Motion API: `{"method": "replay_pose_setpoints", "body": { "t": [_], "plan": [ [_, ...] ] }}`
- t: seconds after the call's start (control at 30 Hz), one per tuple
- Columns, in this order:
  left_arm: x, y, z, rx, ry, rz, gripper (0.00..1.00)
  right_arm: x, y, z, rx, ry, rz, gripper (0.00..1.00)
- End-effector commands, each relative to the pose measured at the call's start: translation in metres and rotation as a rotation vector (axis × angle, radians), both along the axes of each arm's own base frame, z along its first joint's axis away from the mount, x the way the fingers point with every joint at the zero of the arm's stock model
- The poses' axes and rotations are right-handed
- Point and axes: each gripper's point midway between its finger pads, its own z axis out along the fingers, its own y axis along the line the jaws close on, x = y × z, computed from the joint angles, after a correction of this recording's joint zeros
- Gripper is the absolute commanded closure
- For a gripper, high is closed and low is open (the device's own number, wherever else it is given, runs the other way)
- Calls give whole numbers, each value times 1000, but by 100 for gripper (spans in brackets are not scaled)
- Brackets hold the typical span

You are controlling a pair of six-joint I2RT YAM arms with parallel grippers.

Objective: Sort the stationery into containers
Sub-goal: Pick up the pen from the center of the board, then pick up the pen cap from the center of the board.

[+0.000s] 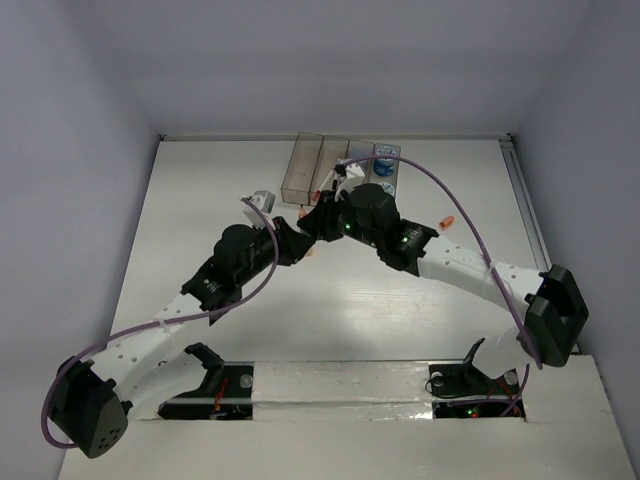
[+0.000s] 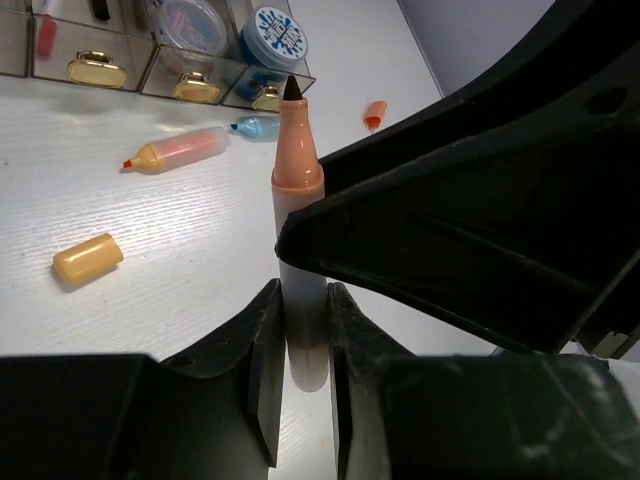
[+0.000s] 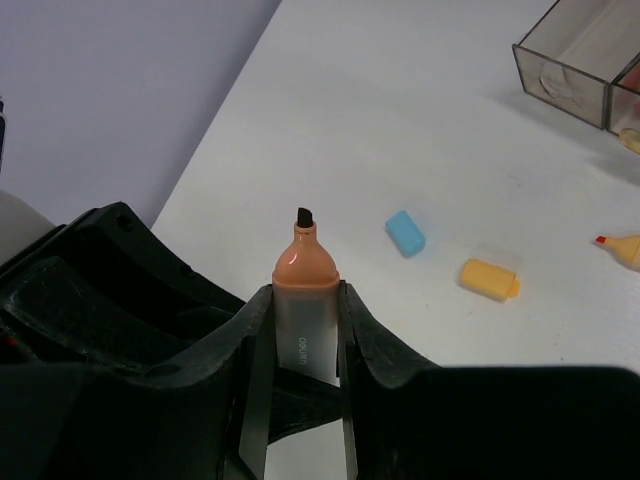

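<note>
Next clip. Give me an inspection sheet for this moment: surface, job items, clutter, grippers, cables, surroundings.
Surface: white table, bare parts look clean.
Job's things: uncapped orange marker held upright between both grippers. Orange highlighter, blue marker, yellow cap, blue cap and orange cap lie loose. Blue-patterned jar and clear jar sit in the containers.
Clutter: none seen.
Grippers: left gripper and right gripper both shut on the orange marker.
Cables: purple cables loop along both arms.
Surroundings: plain grey walls; nothing else seen.
</note>
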Motion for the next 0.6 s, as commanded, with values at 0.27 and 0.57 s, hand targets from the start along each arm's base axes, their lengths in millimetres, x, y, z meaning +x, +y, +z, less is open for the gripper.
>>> {"method": "replay_pose_setpoints", "body": {
  "t": [0.27,0.57],
  "plan": [
    [-19,12,46,-7,-135,-36,100,0,-32,42,93,-69,-51,28],
    [-46,3,70,131,-227,-253,100,66,-179,2,32,9,-467,7]
  ]
}}
